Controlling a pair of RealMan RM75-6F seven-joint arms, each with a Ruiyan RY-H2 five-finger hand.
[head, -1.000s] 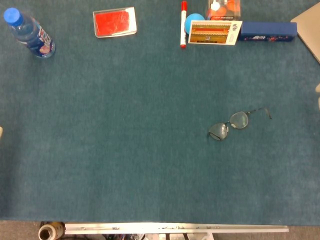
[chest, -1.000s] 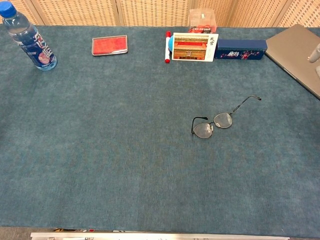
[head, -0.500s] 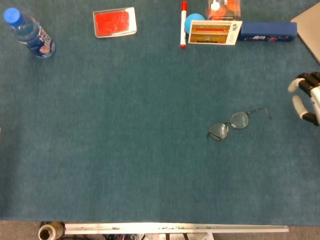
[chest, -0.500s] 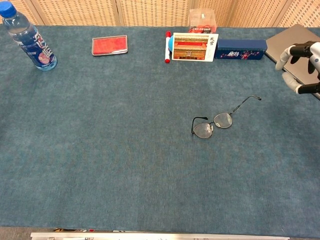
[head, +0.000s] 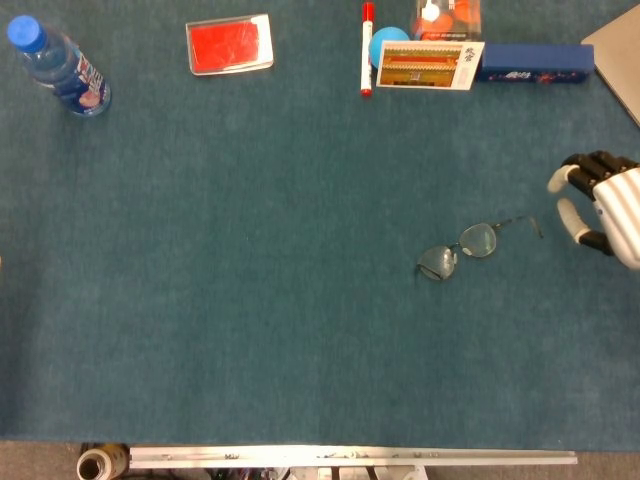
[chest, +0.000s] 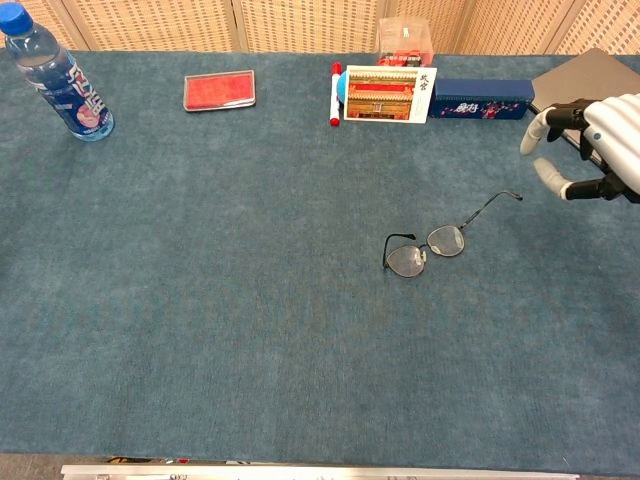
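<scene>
A wide table (head: 250, 330) covered in blue-green felt fills both views, its nap soft and faintly mottled. Behind it, in the chest view, stands a folding screen (chest: 300, 20) of pale woven cane. Along the near edge runs a metal rail (head: 350, 457), with a roll of tape (head: 97, 464) just under its left end.

At the far right corner lies a flat grey laptop (chest: 590, 80), lid closed and set at an angle. Next to it along the back edge is a long dark blue box (head: 534, 62), then a picture card (head: 429, 65) standing upright against a blue ball (head: 385, 42) and a clear plastic box (head: 447, 15) with orange things inside. A red and white marker (head: 366, 48) lies just left of the ball. Further left is a red pad in a clear case (head: 229, 44), and in the far left corner stands a water bottle (head: 58, 68) with a blue cap.

The middle and near parts of the felt are open on all sides of the glasses (head: 462, 248), thin wire frames with rounded lenses, lying right of centre with one arm stretched toward the right.

The right hand (head: 600, 208), white with dark joints, comes in from the right edge, near the tip of that arm but apart from it. Its fingers (chest: 548, 178) are spread and gently curved, holding nothing. The left hand does not show in either view.
</scene>
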